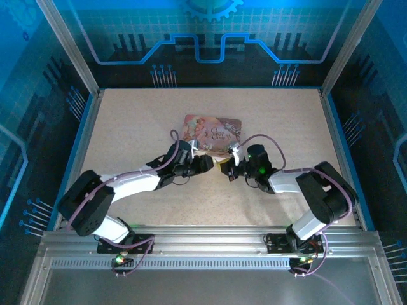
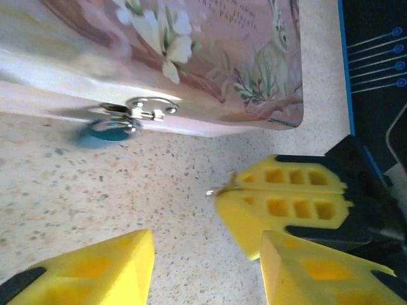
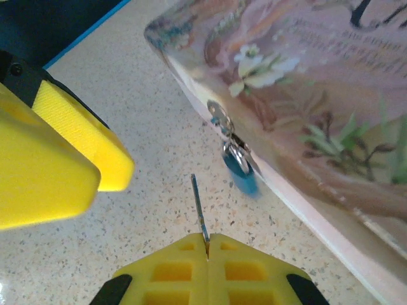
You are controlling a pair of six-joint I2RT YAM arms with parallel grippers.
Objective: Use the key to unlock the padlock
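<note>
The padlock (image 3: 240, 169), small and blue, hangs from a shiny hasp (image 2: 144, 109) on the front wall of the pink illustrated tin (image 1: 213, 132); in the left wrist view the padlock (image 2: 109, 131) lies against the tabletop. My right gripper (image 3: 208, 246) is shut on the key (image 3: 200, 204), whose thin blade sticks out toward the padlock, a short gap away. The key (image 2: 220, 189) also pokes from the right gripper's yellow fingers (image 2: 283, 204). My left gripper (image 2: 206, 270) stands open over bare table, nothing between its fingers, just left of the right gripper (image 1: 230, 171).
The tin lies flat mid-table with both arms meeting at its near edge. The left gripper's fingers (image 3: 63, 159) sit close beside the key. Speckled tabletop (image 1: 267, 114) is ringed by a blue rim and enclosure walls.
</note>
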